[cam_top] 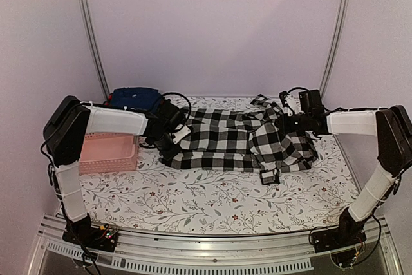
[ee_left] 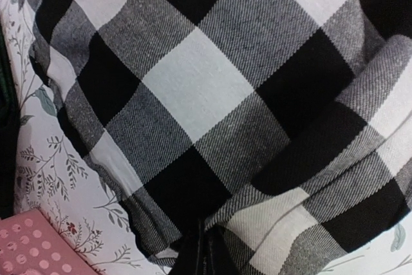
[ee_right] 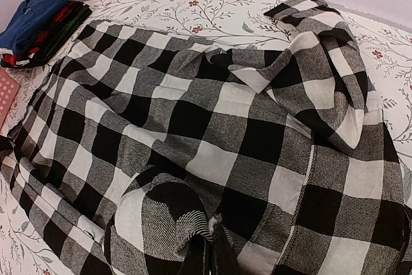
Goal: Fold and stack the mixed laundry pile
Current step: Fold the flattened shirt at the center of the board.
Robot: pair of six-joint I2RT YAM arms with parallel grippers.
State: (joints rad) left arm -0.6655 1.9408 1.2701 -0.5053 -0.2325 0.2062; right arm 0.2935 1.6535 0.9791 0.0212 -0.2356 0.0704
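Note:
The large black-and-white checked shirt [cam_top: 232, 140] lies spread across the middle of the table, its right part bunched in folds. My left gripper [cam_top: 168, 134] is at the shirt's left edge, shut on a pinch of the checked cloth [ee_left: 212, 223]. My right gripper [cam_top: 297, 120] is at the shirt's right side, shut on a raised fold of the same shirt [ee_right: 193, 223]. A small stack sits at the back left: a navy blue garment [cam_top: 134, 97] on top, with a red-and-black plaid piece [ee_right: 61, 20] under it.
A pink slotted basket [cam_top: 108, 151] stands left of the shirt, under my left arm. The table carries a floral cloth [cam_top: 212, 201]. Metal frame posts [cam_top: 90, 30] rise at the back corners, and white walls close in all round.

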